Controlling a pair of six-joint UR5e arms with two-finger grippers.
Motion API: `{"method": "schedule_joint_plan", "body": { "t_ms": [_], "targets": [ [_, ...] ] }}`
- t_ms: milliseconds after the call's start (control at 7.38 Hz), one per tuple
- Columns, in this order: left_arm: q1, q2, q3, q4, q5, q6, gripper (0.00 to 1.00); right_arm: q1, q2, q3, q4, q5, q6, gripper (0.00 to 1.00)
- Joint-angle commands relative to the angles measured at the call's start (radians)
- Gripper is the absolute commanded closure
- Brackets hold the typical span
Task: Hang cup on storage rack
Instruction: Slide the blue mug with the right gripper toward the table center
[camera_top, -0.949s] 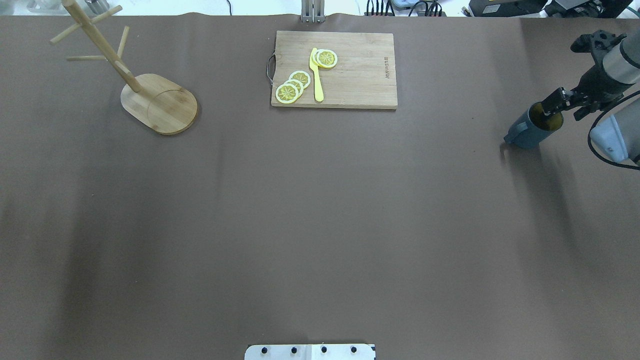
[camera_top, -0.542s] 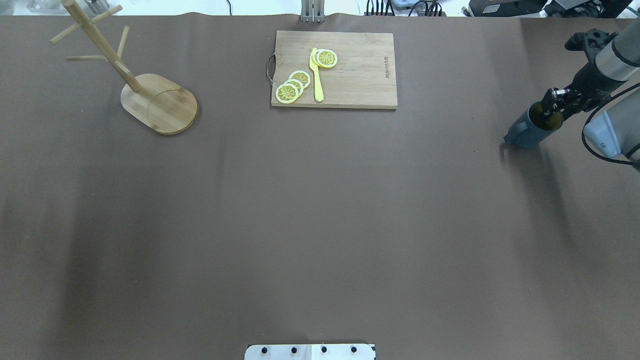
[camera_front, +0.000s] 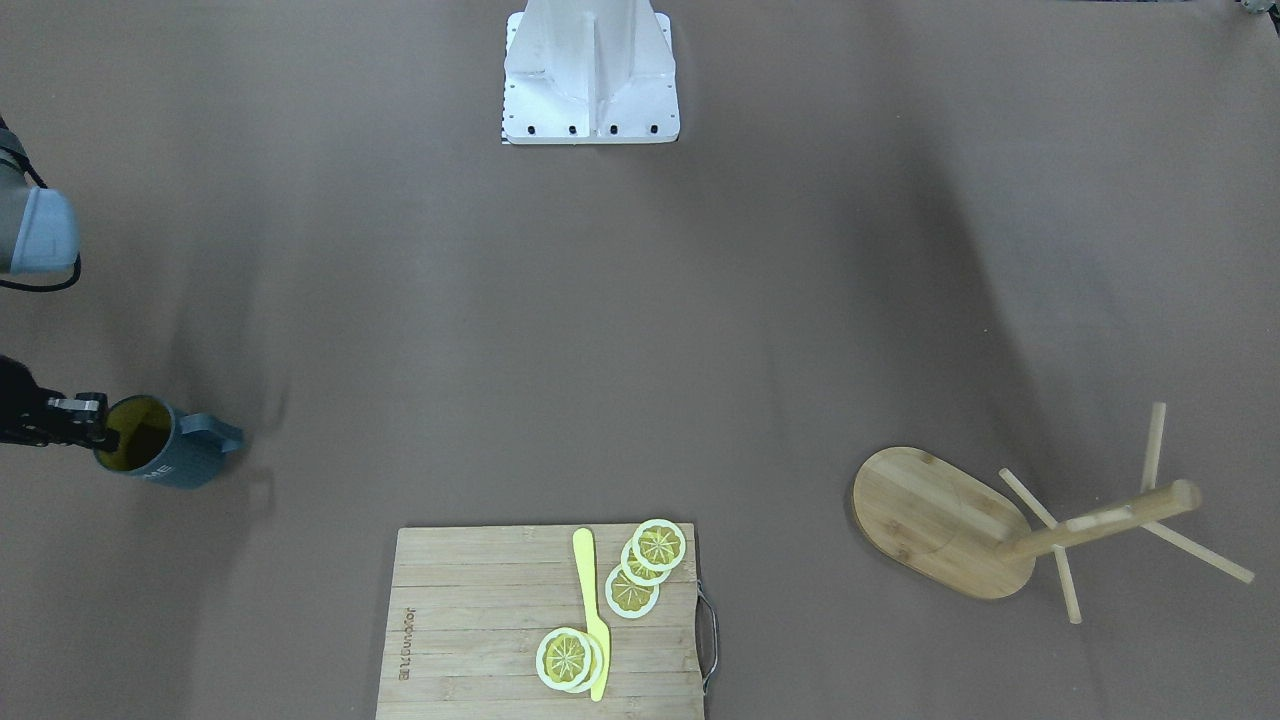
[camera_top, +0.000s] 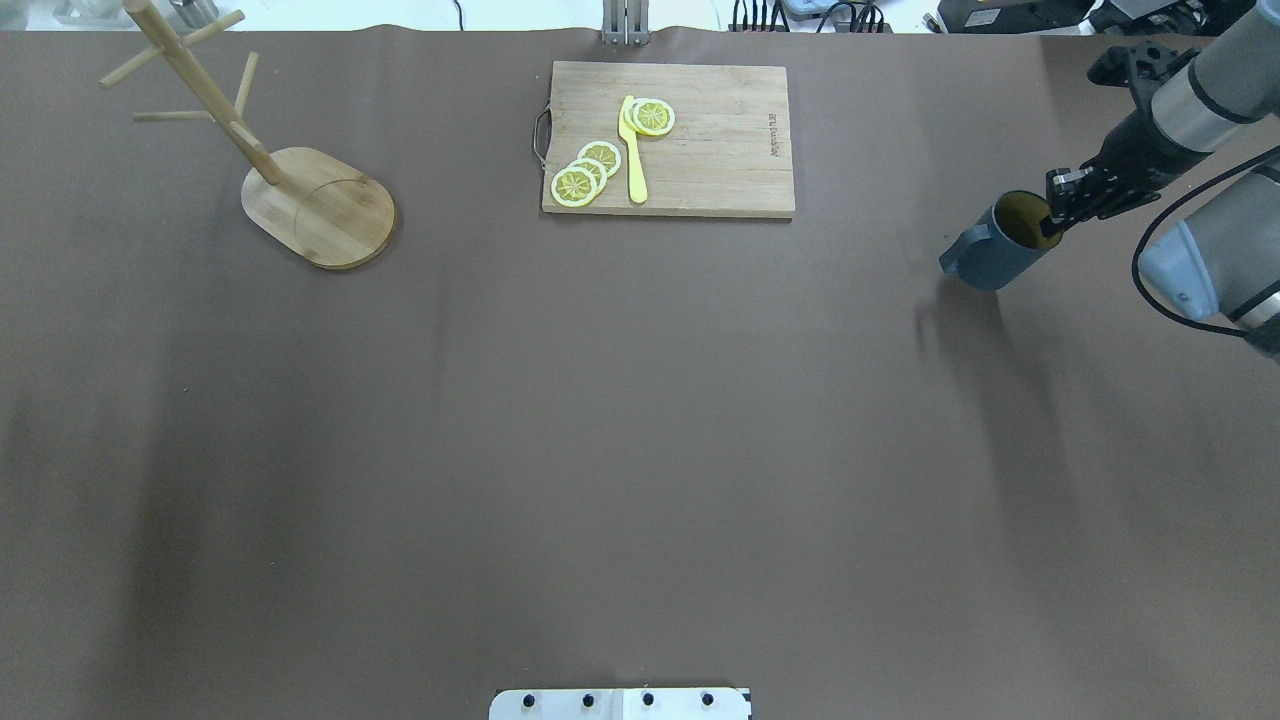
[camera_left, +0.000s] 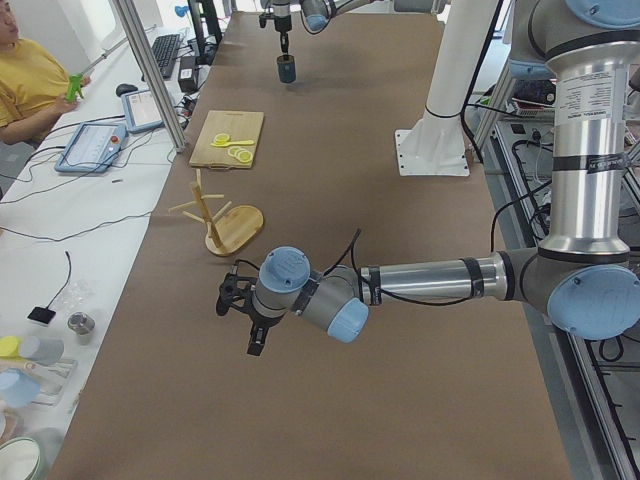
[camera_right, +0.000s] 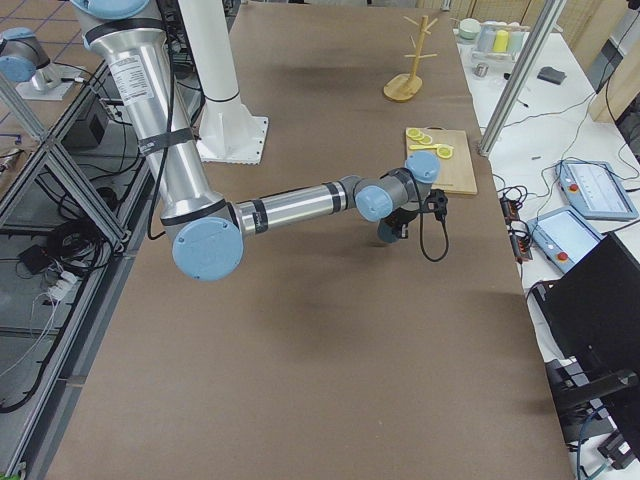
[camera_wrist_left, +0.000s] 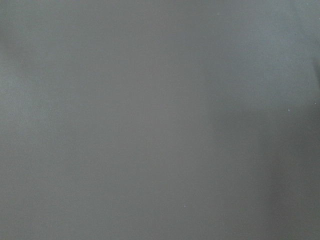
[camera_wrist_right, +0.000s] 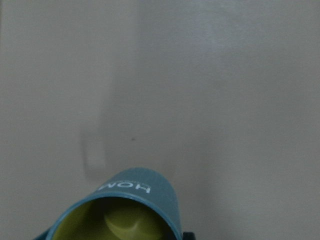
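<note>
At the right end of the brown-covered table (camera_top: 640, 450): the dark blue-grey smooth cup (camera_top: 995, 250) with a mustard-yellow inside hangs tilted. It appears clear of the surface, as its shadow falls apart from it.
Right claw (camera_top: 1058, 208): clamped on the cup's rim, one finger inside the mouth and one outside. Judged a rim hold that leaves the loop handle free for a peg.
Handle: points away from the claw, toward the rack's side of the table.
Right arm: enters from the right edge, forearm sloping down to the cup, wrist bent over its mouth.
Storage rack (camera_top: 320, 205): light bamboo mug tree on an oval base, upright at the far left, well apart from the cup; pegs bare.
Left arm: extended level over the table's left end; its wrist camera shows only cover.
Left claw (camera_left: 250, 335): seen from the side alone; cannot tell whether apart or together.
Stage: carrying; crossing to the rack not yet made.
</note>
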Motion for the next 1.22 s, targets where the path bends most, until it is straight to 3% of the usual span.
{"method": "schedule_joint_plan", "body": {
  "t_ms": [0,271,678,814,949,1085],
  "targets": [
    [0.000,-0.001,0.010,0.002,0.000,0.002,0.02,-0.173,0.076,0.110,0.002,-0.039,0.279,1.00],
    [0.000,-0.001,0.010,0.001,-0.002,0.000,0.02,-0.351,0.222,0.121,0.004,-0.142,0.563,1.00],
    [0.001,-0.001,0.009,0.002,-0.003,-0.006,0.02,-0.515,0.363,0.115,0.001,-0.274,0.718,1.00],
    [0.000,0.001,0.009,0.002,-0.003,-0.011,0.02,-0.566,0.377,0.111,-0.002,-0.350,0.718,0.85],
    [0.000,-0.001,0.009,0.004,-0.003,-0.015,0.02,-0.584,0.381,0.111,-0.001,-0.388,0.718,0.01],
    [0.001,-0.001,0.007,0.005,-0.003,-0.017,0.02,-0.585,0.387,0.118,-0.002,-0.383,0.712,0.00]
  ]
}}
